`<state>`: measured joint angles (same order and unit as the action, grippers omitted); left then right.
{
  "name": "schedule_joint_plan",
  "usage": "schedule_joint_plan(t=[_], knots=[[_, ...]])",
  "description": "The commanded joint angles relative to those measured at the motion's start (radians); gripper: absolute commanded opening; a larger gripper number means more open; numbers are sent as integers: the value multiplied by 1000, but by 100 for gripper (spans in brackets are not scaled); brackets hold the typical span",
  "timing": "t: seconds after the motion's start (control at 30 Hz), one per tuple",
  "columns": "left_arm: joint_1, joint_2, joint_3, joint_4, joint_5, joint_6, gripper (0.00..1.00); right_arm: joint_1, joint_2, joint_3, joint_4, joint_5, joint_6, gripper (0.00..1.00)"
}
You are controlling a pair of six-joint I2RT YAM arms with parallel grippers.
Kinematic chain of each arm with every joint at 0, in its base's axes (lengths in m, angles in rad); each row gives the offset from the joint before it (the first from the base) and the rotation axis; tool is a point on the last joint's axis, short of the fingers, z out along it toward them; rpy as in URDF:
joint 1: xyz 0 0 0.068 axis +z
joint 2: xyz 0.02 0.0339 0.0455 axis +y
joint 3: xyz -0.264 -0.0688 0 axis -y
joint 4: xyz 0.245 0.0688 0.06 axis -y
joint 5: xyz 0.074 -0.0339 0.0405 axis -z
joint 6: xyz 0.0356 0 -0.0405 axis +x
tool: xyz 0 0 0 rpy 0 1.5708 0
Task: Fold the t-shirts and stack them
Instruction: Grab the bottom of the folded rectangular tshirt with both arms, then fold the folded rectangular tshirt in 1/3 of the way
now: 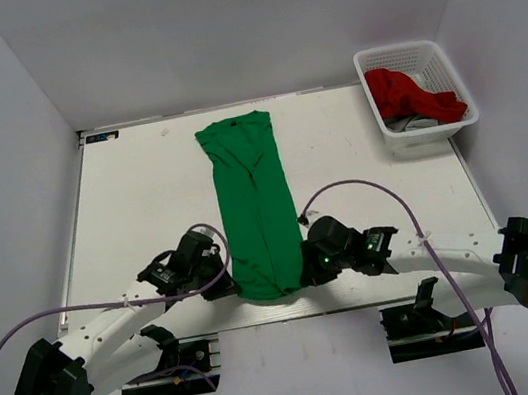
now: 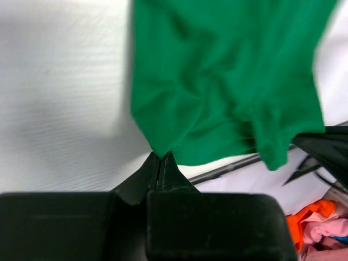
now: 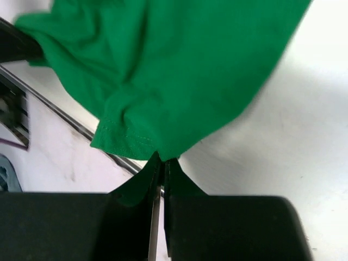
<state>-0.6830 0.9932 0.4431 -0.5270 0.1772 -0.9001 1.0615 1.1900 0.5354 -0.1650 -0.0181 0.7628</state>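
The left gripper (image 2: 161, 158) and right gripper (image 3: 162, 162) each pinch a near corner of the green t-shirt (image 1: 256, 199), a long narrow strip lying away across the table (image 1: 141, 188). At far right, the red t-shirt (image 1: 406, 90) sits bunched in a white basket (image 1: 433, 134), seemingly over a grey cloth (image 1: 416, 121).

— Walls?
— Plain pale grey walls (image 1: 244, 18) close off the top, left and right of the frame.
— Furniture?
— One white table (image 1: 142, 197), centre frame, with a grey strip along its left edge.
— Light?
— Even; shadows soft.
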Motion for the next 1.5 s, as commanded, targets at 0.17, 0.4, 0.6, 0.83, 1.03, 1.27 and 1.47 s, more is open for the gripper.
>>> schedule_joint_plan(t=[0.17,0.4,0.6,0.83,1.03,1.27,1.47], knots=[[-3,2,193,16,-108,76,0,-14,57,230,-151,252,-111,0],[19,133,342,44,-287,56,0,-66,157,402,-174,458,-154,0],[28,223,488,28,-490,35,0,-126,272,538,-154,556,-204,0],[72,370,653,32,-530,70,0,-222,345,630,-42,546,-318,0],[117,482,753,12,-530,89,0,-288,450,736,-13,425,-379,0],[161,545,772,42,-498,98,0,-337,554,811,-1,271,-396,0],[200,624,793,64,-473,128,0,-368,634,867,-5,221,-393,0]])
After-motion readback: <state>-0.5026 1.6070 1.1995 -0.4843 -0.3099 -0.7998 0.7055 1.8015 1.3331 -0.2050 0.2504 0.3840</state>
